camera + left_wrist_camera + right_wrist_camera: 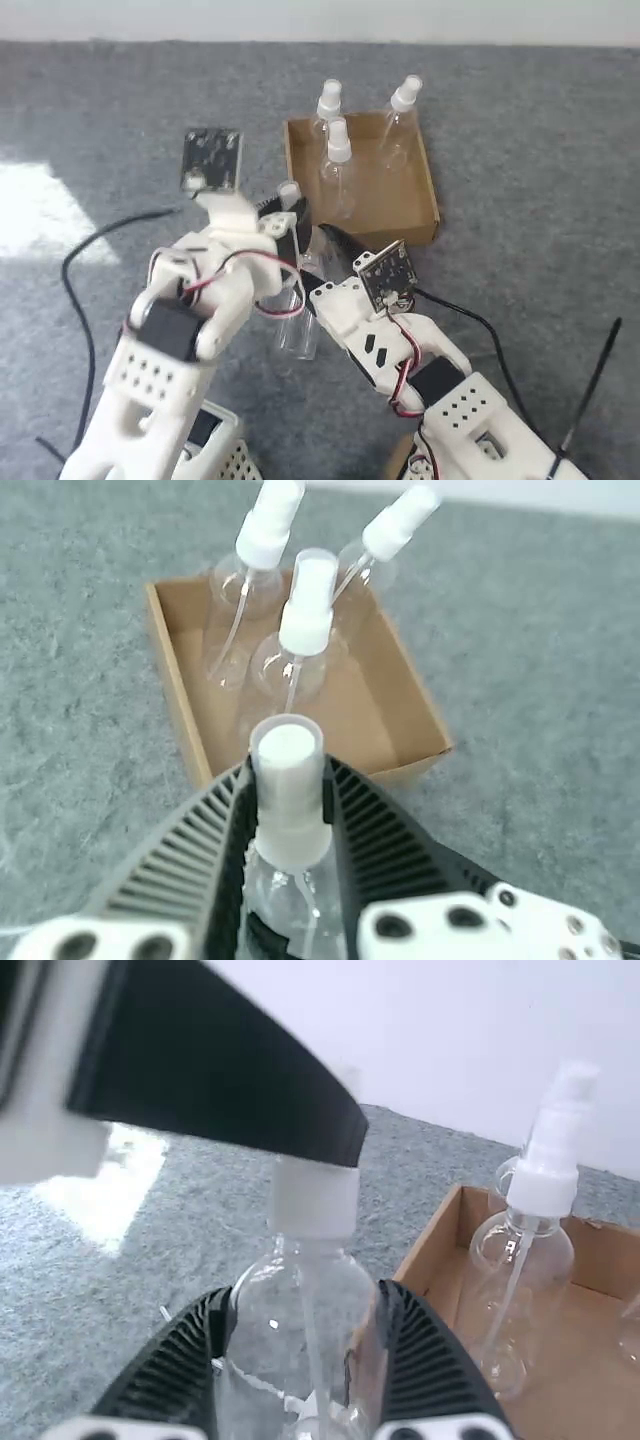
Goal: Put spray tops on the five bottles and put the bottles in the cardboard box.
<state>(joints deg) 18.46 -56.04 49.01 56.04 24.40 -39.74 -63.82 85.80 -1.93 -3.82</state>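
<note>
Left pincer (288,790) clamped on spray top (287,748), right pincer (303,1310) gripping bottle (285,1355) beneath it, just beside cardboard box (176,695)

Grey felt-like table (520,120), sunlit patch (40,210) far left. Flat on it, cardboard box (412,230) just beyond fingers (190,860). Black cable (82,300) lying well left of fingers, second cable (470,315) right.

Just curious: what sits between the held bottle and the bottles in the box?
In the left wrist view, just the box's near wall and bare floor.
</note>
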